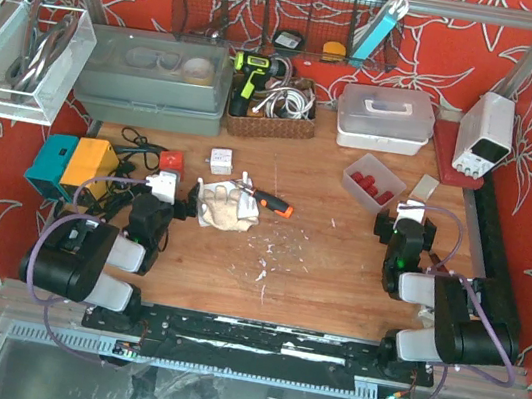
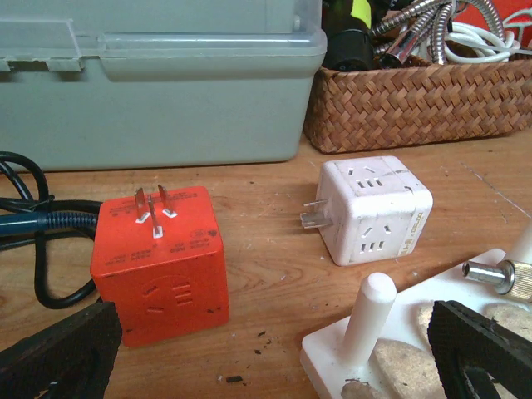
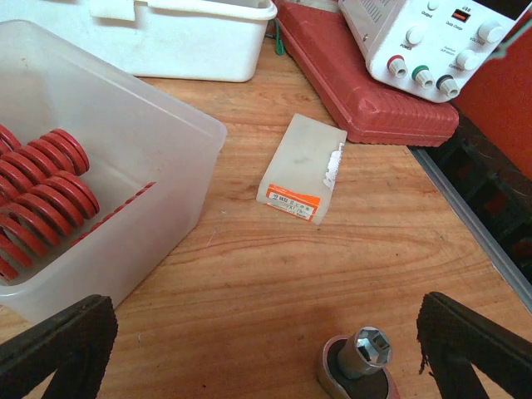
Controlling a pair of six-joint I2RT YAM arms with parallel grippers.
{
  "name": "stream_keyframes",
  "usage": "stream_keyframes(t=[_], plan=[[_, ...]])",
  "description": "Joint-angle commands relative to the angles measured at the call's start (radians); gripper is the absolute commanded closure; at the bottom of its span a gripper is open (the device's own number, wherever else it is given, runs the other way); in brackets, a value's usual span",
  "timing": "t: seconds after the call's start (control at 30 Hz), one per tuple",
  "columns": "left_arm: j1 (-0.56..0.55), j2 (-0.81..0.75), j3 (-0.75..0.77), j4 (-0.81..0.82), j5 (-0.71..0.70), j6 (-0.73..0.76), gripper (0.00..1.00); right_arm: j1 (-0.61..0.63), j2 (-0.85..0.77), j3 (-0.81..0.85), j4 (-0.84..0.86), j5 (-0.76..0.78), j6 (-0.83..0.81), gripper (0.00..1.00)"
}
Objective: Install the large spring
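We take this for a workshop bench, we see a wooden worktop [image 1: 327, 260], a wire tool rack [image 1: 199, 12] at the back, a cordless drill [image 1: 250, 76] in a wicker basket [image 1: 268, 124], a grey toolbox [image 1: 153, 80], a bench power supply [image 1: 486, 133], a tub [image 3: 166, 166] of red springs [image 3: 41, 183]

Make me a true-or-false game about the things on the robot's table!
1. The red springs lie in a clear tub. True.
2. Both hands are shut. False: the left hand and the right hand are open and hold nothing.
3. The orange cube plug has its prongs on top. True.
4. The white cube plug sits inside the basket. False: it stands on the table, in front of the basket.
5. A spring already sits on the white peg. False: the peg is bare.
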Motion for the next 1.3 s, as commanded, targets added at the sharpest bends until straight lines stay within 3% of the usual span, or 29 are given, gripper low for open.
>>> stream_keyframes(t=[0.0, 0.8, 0.87, 1.07, 1.17, 1.27], plan=[[0.007, 0.006, 0.016, 0.051, -0.016, 0.013, 0.0, -0.004, 0.006, 0.024, 0.022, 0.027, -0.012, 0.01], [0.007, -0.006, 0.014, 0.053, -0.009, 0.015, 0.0, -0.004, -0.009, 0.015, 0.031, 0.045, -0.003, 0.01], [0.005, -0.077, 0.02, -0.012, 0.003, 0.02, 0.0, -0.004, -0.023, -0.012, 0.06, 0.042, -0.004, 0.01], [0.004, -0.359, 0.158, -0.466, -0.042, -0.077, 0.0, -0.002, -0.115, -0.013, 0.013, 0.007, -0.026, 0.01], [0.004, -0.455, 0.238, -0.618, -0.053, -0.159, 0.0, -0.002, -0.282, 0.09, -0.334, 0.014, -0.002, 0.01], [0.004, -0.514, 0.325, -0.764, -0.068, -0.256, 0.0, -0.002, -0.4, 0.146, -0.495, 0.007, 0.018, 0.01]])
